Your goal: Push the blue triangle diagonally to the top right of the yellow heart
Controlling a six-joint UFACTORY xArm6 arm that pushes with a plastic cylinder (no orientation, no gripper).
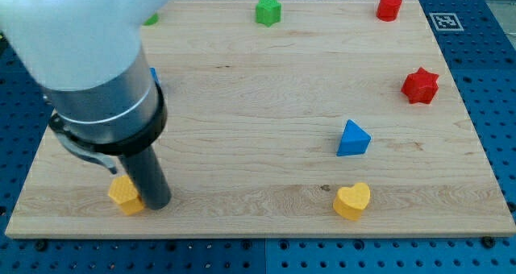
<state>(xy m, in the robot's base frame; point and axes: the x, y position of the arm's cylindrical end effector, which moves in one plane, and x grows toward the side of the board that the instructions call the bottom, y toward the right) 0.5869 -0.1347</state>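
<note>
The blue triangle lies on the wooden board at the view's right of centre. The yellow heart lies just below it, near the board's bottom edge. The triangle sits directly above the heart, a small gap apart. My tip rests at the view's lower left, far to the left of both, touching the right side of a yellow block. The arm's grey body hides the upper left of the board.
A green star-like block sits at the top centre, a red block at the top right, a red star at the right. A green block and a blue block peek out beside the arm.
</note>
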